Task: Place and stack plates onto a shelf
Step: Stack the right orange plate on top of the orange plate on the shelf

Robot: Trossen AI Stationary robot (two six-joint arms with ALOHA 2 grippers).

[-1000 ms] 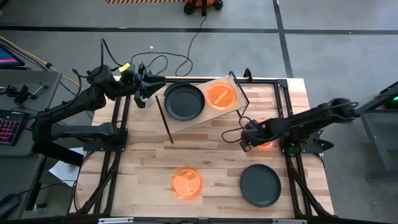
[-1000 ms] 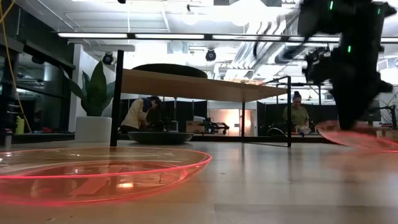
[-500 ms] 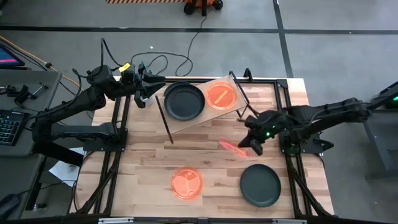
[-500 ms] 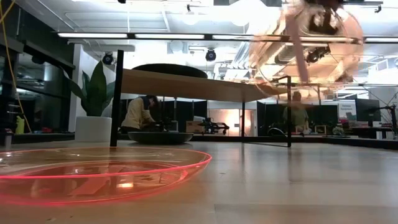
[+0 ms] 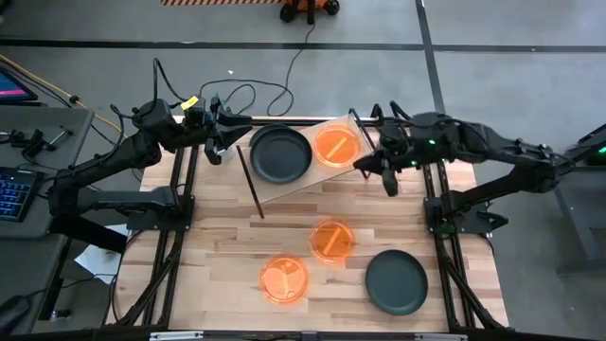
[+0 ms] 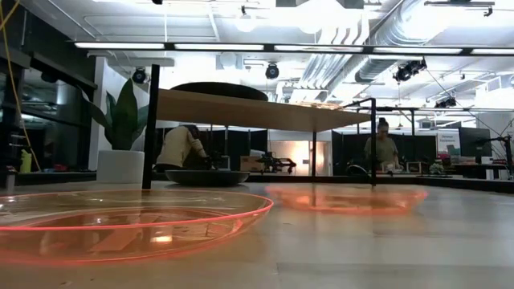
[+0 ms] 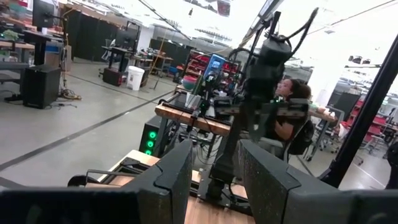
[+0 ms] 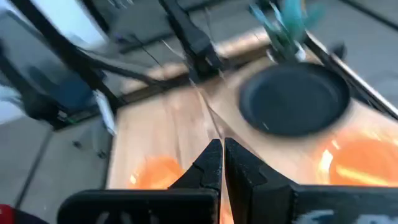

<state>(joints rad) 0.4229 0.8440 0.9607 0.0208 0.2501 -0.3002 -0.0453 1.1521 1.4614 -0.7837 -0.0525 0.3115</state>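
We work on a wood-plank tabletop (image 5: pixel 218 256). The shelf (image 5: pixel 312 161) carries one black plate (image 5: pixel 280 154) and one orange plate (image 5: pixel 337 147), ready for stacking. Below lie two orange plates (image 5: pixel 331 241) (image 5: pixel 284 279) and a black one (image 5: pixel 397 281). Our right gripper (image 5: pixel 379 169) hovers clenched, empty, beside the shelf; the left gripper (image 7: pixel 214 168) waits parted, empty.

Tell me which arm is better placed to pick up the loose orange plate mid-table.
Right. Its hand hangs by the shelf's right end, nearer the orange plate; the left hand waits beyond the shelf's far left.
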